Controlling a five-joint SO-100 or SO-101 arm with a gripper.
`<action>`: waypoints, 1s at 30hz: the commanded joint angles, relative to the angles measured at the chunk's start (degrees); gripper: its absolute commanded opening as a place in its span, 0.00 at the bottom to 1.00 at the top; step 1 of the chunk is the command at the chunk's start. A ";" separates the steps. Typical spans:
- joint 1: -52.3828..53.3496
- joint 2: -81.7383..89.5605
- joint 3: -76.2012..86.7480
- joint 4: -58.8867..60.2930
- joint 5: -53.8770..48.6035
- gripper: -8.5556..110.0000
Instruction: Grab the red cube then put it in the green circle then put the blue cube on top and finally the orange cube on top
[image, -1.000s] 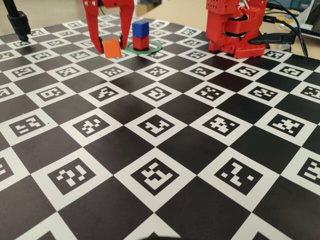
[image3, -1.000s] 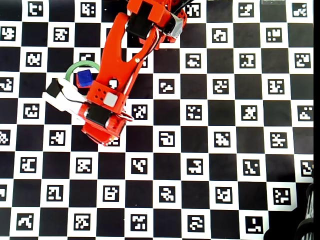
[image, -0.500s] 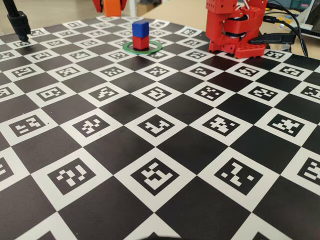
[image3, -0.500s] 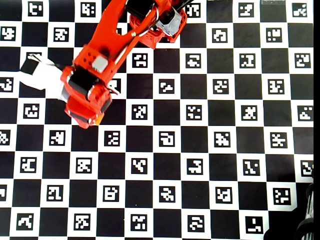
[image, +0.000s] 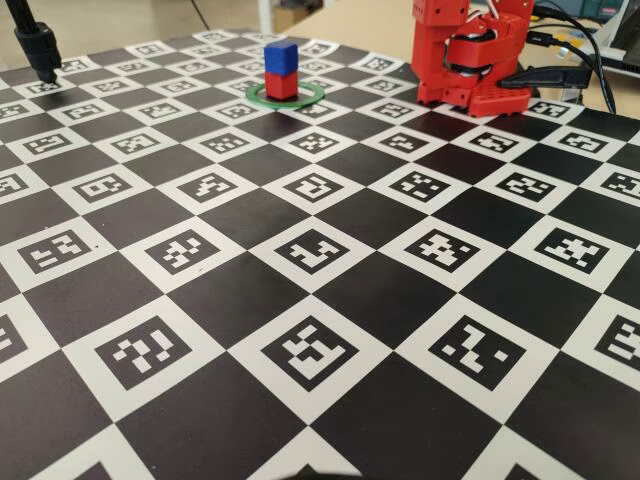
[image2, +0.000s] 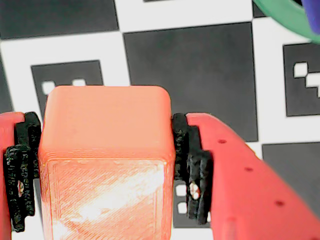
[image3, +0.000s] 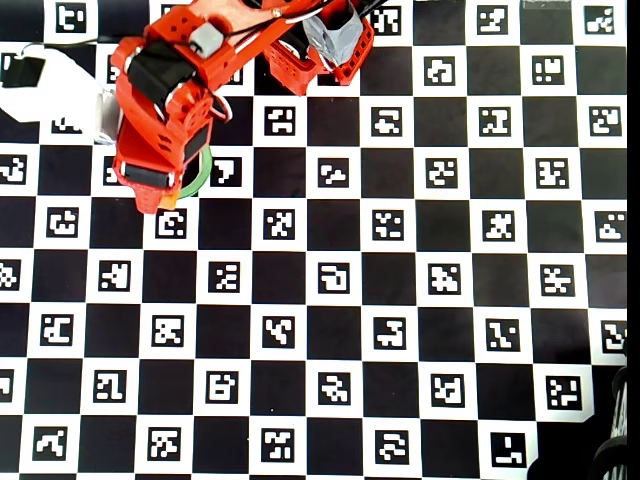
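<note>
We hold the orange cube (image2: 105, 165) clamped between the two jaws of the gripper (image2: 102, 167); in the wrist view the black pads (image2: 192, 172) press flush on both side faces. Our landmark is the green circle (image: 306, 97). Inside it stands the red cube (image: 281, 86), with the blue cube (image: 281, 56) squarely on top. In the overhead view the arm (image3: 165, 100) covers most of the ring, leaving only an arc (image3: 203, 172) exposed, so we judge the cube to be carried high and close to the stack; it is out of frame in the fixed view.

Risks, as we judge them:
- A descent offset from the ring's centre could strike the blue cube edge-on and topple the two-cube tower.
- A rotated cube would land with overhang and slide off on release.
- Opening the jaws too high would let the cube bounce.
- In the wrist view only an edge of the ring (image2: 280, 15) shows at the upper right, so alignment is not yet confirmed.

The surface is a flat black-and-white marker board (image: 330, 300), hard and level. Right of the ring from the fixed camera stand the arm base (image: 470, 60) and cables, and beyond it a pale floor. A black stand (image: 35, 45) sits left of the ring.
</note>
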 joint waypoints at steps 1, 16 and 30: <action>2.64 7.03 -0.44 3.52 -6.15 0.11; 10.20 7.73 8.35 4.04 -21.62 0.10; 10.90 7.65 14.50 1.93 -27.42 0.11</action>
